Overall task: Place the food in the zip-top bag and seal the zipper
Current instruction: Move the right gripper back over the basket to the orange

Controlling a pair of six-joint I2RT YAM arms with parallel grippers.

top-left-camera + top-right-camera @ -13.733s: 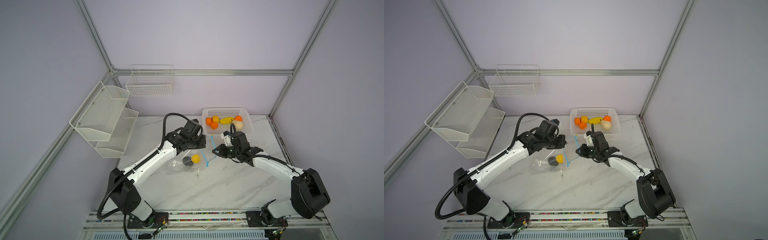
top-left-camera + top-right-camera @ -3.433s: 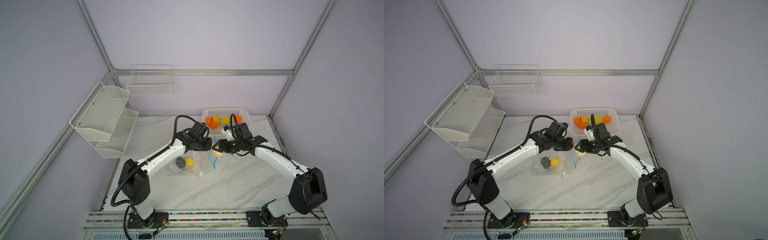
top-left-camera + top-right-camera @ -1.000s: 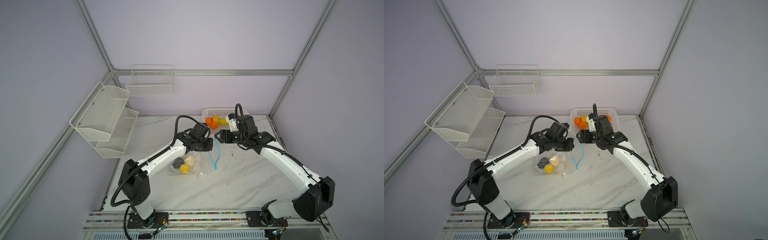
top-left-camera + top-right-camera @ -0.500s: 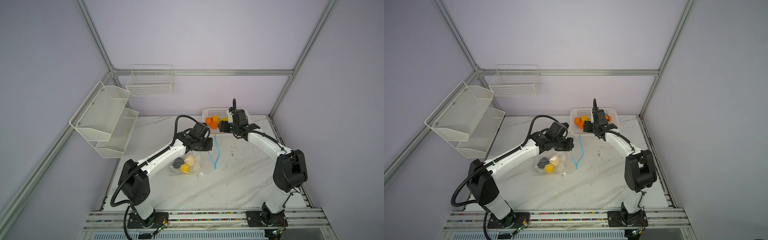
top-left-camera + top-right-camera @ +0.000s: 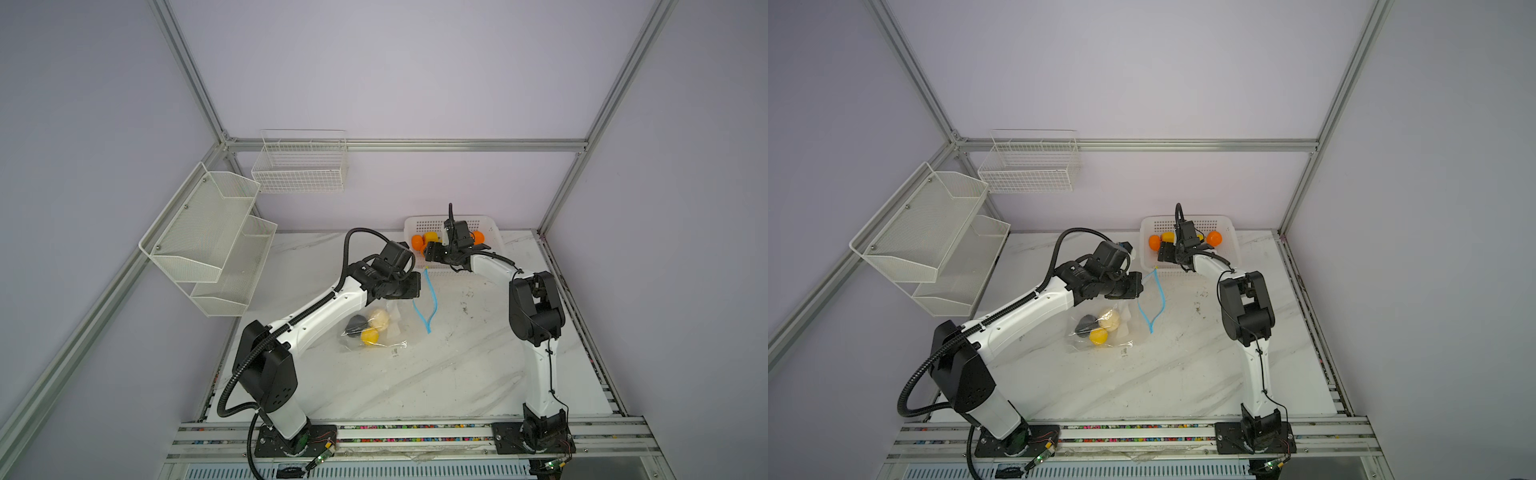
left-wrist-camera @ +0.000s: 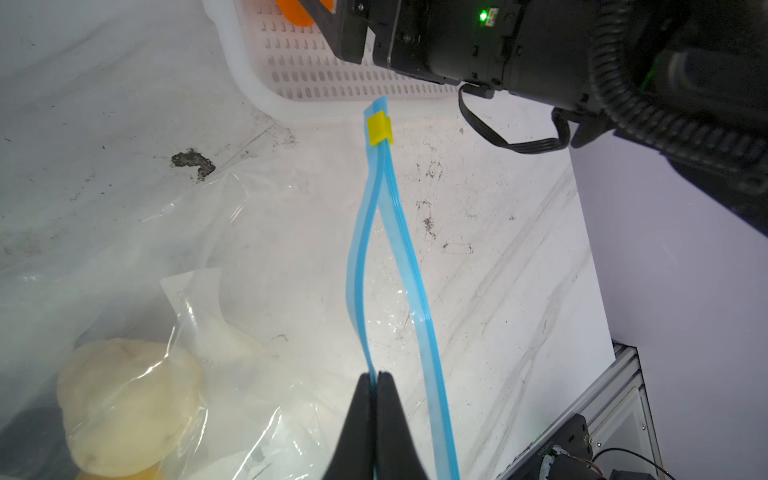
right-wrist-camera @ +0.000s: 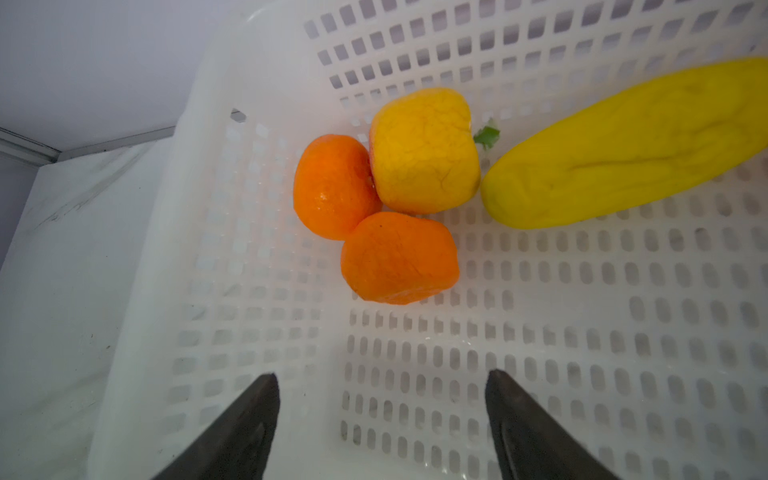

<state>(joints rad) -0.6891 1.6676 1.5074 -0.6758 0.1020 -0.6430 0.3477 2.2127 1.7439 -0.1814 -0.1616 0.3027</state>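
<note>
Your right hand [image 7: 381,374] has swung over the basket [image 7: 582,332], spread empty; centre it on the nearest orange [image 7: 399,257]. Left hand [image 6: 376,376] pinches the zipper [image 6: 354,282].

Left arm [image 5: 328,307]: white link shells, black joint housings, black corrugated hose [image 5: 345,257]. Right arm [image 5: 538,374]: same white-and-black build, thin black cable [image 5: 550,374], green indicator light [image 6: 483,16].
</note>
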